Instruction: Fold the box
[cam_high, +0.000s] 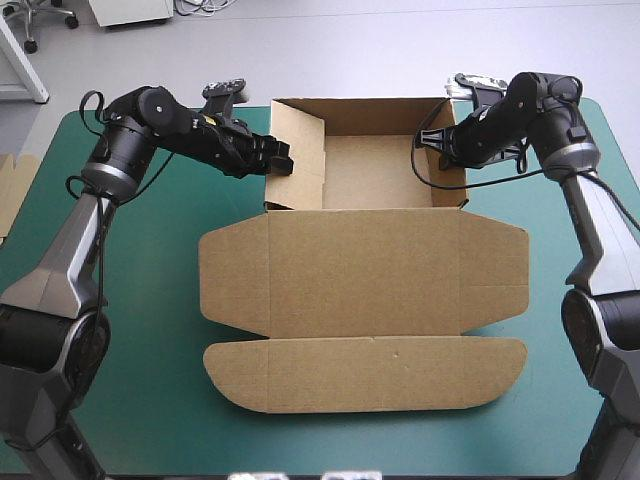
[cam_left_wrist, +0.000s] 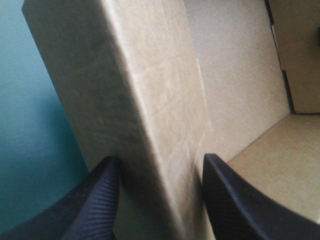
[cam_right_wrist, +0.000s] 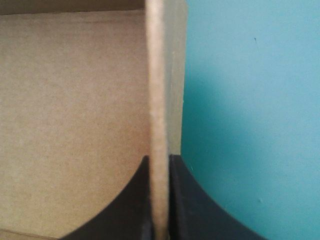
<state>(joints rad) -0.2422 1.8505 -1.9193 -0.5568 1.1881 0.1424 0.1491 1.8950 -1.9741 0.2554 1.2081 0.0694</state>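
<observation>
In the high view's upper centre, the brown cardboard box (cam_high: 365, 270) forms an open tray. The left gripper (cam_left_wrist: 157, 165) is closing around its left wall, and the right gripper (cam_right_wrist: 160, 162) clamps its right wall.

Bright, even overhead light in the high view; the box (cam_high: 365, 270) throws only a thin, soft shadow on the teal-green cover (cam_high: 150, 380) at lower centre. Wrist views are dimmer, its board darkening toward the left gripper (cam_left_wrist: 160, 158).

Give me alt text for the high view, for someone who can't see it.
A brown box lies on the teal-green table as an open tray, its lid flat toward the near edge. The left gripper's open fingers straddle the tray's left wall, and the right gripper grips its right wall.
</observation>
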